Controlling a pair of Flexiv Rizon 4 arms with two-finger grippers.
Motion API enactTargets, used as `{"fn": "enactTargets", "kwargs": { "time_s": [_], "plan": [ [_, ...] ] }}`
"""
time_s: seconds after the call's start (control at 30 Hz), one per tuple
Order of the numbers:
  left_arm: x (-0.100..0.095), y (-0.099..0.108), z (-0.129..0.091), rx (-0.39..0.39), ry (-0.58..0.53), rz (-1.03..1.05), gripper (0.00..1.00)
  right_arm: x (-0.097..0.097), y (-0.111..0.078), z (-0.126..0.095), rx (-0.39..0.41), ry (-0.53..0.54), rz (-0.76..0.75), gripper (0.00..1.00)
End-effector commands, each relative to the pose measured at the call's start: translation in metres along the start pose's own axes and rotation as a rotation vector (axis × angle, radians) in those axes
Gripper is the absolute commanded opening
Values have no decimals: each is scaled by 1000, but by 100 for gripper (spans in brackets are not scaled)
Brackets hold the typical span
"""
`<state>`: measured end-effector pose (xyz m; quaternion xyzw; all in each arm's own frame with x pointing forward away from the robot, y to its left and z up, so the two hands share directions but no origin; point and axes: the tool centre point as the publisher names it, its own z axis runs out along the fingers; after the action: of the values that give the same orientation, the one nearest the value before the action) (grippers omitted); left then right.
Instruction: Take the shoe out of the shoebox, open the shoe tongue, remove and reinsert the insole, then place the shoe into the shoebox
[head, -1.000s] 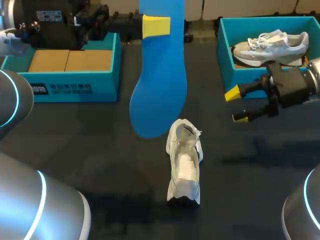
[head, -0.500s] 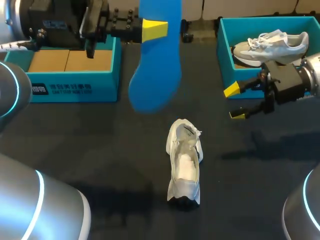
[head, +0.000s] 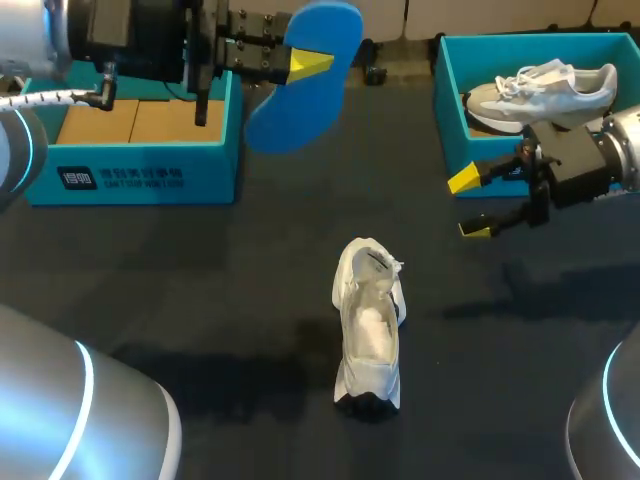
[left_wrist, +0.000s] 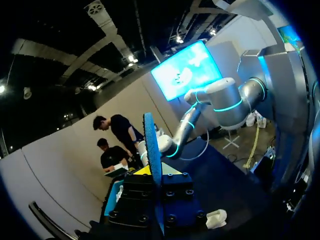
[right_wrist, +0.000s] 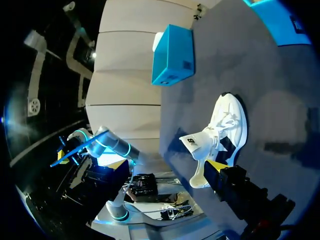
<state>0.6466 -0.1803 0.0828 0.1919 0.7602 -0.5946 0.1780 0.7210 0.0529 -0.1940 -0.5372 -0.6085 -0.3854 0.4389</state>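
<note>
one blue insole (head: 292, 118) is clamped in the left gripper (head: 303, 63), shoe (head: 368, 325) well apart.

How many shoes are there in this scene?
2. One white shoe stands mid-table; a second shoe lies in the teal box at the far right. The left box is partly hidden, so more may be unseen.

insole (head: 288, 118): matt, smooth | shoe (head: 368, 330): white cloth | table (head: 200, 285): matt, dark
</note>
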Motion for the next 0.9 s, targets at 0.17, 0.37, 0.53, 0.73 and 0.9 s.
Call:
{"fn": "enactTargets", "kwargs": {
  "time_s": [0.17,0.37,0.53,0.73,0.9],
  "plan": [
    [-2,5,3,-199,2,414,0,0,0,1,0,-1,1,100],
    [12,29,7,-132,5,692,0,0,0,1,0,-1,1,100],
    [21,62,22,-98,22,861,0,0,0,1,0,-1,1,100],
    [24,88,33,-7,-41,870,0,0,0,1,0,-1,1,100],
    [25,93,37,-36,-17,903,0,0,0,1,0,-1,1,100]
  ]
}}
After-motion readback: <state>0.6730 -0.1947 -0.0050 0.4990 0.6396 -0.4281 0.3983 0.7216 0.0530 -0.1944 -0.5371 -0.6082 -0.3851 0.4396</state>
